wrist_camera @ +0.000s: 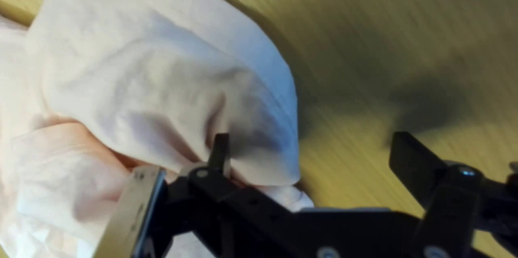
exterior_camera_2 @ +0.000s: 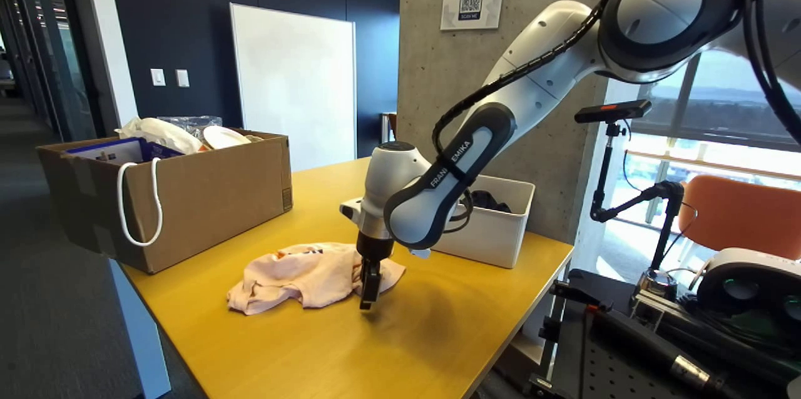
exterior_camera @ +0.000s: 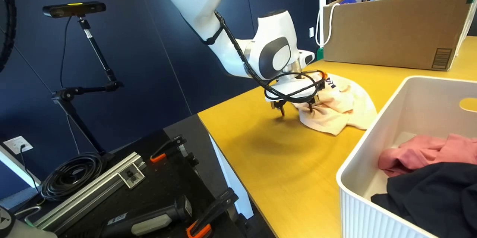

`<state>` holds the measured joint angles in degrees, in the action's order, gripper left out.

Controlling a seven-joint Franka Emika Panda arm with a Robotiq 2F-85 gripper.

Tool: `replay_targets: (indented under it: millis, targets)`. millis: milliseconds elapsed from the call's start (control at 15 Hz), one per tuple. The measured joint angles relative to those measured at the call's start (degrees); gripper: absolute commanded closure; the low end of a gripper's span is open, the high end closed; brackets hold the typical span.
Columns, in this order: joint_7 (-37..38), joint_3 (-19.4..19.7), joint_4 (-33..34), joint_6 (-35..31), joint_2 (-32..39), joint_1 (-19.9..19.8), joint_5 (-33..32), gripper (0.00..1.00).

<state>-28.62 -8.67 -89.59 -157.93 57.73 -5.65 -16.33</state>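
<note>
A crumpled pale pink cloth (exterior_camera: 354,100) lies on the yellow table in both exterior views, with dark print near its top. My gripper (exterior_camera: 297,112) points down at the cloth's near edge, its two fingers wide apart. In the wrist view the cloth (wrist_camera: 121,76) fills the left side. One finger (wrist_camera: 220,153) is over the cloth and the opposite finger (wrist_camera: 412,165) is over bare wood. The cloth's rounded edge runs between them, and nothing is gripped. Whether the fingertips touch the cloth, I cannot tell.
A white bin (exterior_camera: 348,172) on the table holds a pink cloth (exterior_camera: 432,152) and a dark cloth (exterior_camera: 436,193). A filled cardboard box (exterior_camera_2: 206,199) stands at another side of the table. Beside the table edge is a black cart (exterior_camera_2: 616,349) with clamps and a camera stand (exterior_camera_2: 604,167).
</note>
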Motion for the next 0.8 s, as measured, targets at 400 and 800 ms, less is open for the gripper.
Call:
replay_targets:
  millis: [400, 800]
  targets:
    - [-1.55, -1.22, 2.55, 3.68, 1.99, -0.75, 2.16, 0.00]
    - [-4.76, -4.12, 2.57, 4.92, 2.14, -3.42, 4.30, 0.00]
